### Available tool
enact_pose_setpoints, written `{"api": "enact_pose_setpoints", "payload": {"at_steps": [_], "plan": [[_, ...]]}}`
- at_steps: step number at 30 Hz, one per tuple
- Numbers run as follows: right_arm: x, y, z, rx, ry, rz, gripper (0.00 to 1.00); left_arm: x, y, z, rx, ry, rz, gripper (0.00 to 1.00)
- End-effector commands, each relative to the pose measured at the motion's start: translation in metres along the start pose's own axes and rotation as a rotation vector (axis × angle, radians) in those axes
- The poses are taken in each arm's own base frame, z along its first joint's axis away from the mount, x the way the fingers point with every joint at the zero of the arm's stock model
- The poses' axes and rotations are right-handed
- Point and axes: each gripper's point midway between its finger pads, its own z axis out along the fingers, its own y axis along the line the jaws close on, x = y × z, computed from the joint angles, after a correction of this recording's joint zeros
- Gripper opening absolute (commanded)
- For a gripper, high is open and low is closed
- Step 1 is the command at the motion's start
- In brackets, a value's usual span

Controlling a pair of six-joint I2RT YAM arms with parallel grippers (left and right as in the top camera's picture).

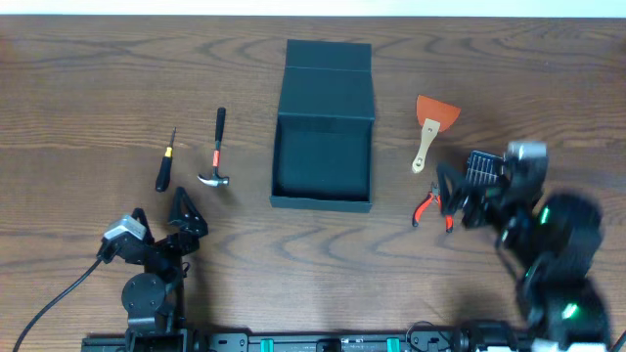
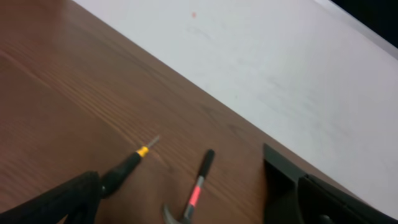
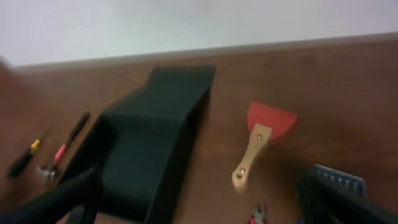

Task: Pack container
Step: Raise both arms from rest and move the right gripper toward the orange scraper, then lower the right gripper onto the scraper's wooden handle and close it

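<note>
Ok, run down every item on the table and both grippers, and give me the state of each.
Box: open, lid folded back, empty.
Hammer: lying flat, left of the box.
Screwdriver: lying flat, left of the hammer.
Scraper: lying flat, right of the box.
Pliers: lying flat, handles slightly apart.
Small grey case: lying flat; open or shut unclear.
Left gripper: open, empty.
Right gripper: open, empty.

Left arm (image 1: 147,279): matte black casing, round base joint, silver-grey camera block (image 1: 121,232), black cable (image 1: 49,303) attached. Left gripper (image 1: 188,213): black fingers. Right arm (image 1: 553,249): matte black casing, green indicator lights (image 1: 567,313), outline blurred.
</note>
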Motion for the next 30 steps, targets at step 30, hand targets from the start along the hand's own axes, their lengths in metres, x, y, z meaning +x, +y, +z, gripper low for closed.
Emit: {"api": "enact_pose_setpoints", "payload": {"at_steps": [30], "plan": [[-0.018, -0.036, 0.098, 0.271, 0.608, 0.079, 0.99, -0.048, -0.052, 0.048, -0.228, 0.902, 0.552, 0.99]]}}
